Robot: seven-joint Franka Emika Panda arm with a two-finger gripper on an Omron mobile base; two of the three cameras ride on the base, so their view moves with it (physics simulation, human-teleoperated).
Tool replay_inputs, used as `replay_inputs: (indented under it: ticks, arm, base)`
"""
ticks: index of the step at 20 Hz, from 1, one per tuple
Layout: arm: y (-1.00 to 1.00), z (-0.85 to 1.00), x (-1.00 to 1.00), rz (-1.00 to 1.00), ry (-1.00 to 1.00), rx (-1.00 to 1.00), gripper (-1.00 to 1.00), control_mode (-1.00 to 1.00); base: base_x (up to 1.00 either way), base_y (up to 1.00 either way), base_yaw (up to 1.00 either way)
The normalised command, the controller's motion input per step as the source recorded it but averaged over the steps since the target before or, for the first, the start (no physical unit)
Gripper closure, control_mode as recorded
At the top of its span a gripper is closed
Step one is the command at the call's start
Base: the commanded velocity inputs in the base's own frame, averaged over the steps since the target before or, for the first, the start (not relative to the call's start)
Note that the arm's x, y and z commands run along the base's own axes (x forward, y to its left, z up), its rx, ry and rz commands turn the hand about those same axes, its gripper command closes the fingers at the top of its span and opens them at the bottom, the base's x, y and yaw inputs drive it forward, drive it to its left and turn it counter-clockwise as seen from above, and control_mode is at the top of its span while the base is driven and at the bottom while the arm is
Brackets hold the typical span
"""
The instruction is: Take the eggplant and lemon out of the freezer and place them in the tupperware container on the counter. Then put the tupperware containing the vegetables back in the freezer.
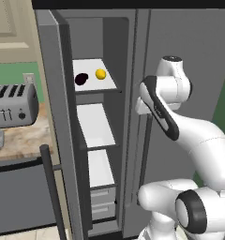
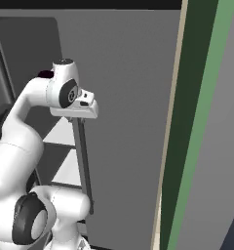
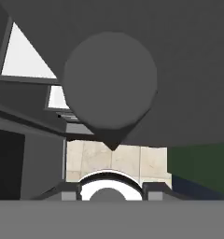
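Where the freezer (image 1: 100,122) stands open in the left base view, we see its grey door (image 1: 53,93) swung out to the left and white shelves stacked inside, with low drawers near the bottom. On the top shelf (image 1: 93,77) the eggplant (image 1: 81,78) lies just beside the lemon (image 1: 101,73), the dark lump to the left and the yellow ball to the right, apart from each other. Our arm (image 1: 180,122) rises from the lower right and bends up in front of the wider grey door (image 1: 189,56) alongside, next to its long dark handle (image 2: 83,161). In the hand view that handle's rounded end (image 3: 109,88) looms close ahead, and white shelves (image 3: 25,56) show off to the left. We cannot tell whether the claw is open or closed, as its tips are not clearly seen. To the left, the toaster (image 1: 13,105) sits on the counter (image 1: 25,140), well apart from the freezer shelves.
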Motion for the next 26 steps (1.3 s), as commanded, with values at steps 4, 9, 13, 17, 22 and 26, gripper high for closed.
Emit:
replay_inputs:
  ticks: [4, 9, 13, 17, 22, 26]
  arm:
    - [0.06, 0.23, -0.37, 0.0, -0.17, 0.0, -1.0, -1.0]
    - [0.0, 0.61, -0.97, 0.0, -0.45, 0.0, -1.0, -1.0]
    - [0.0, 0.54, -1.0, 0.0, -0.36, 0.0, -1.0, -1.0]
    - [-0.01, 0.52, -0.98, 0.0, -0.31, 0.0, -1.0, -1.0]
    - [0.0, 0.54, -0.51, -0.01, -0.21, 0.0, -1.0, -1.0]
    - [0.0, 0.55, -0.07, -0.01, -0.03, 0.0, -1.0, -1.0]
  base:
    - [0.0, 0.0, 0.0]
    - [0.0, 0.0, 0.0]
    - [0.0, 0.0, 0.0]
    - [0.0, 0.0, 0.0]
    - [0.0, 0.0, 0.0]
    - [0.0, 0.0, 0.0]
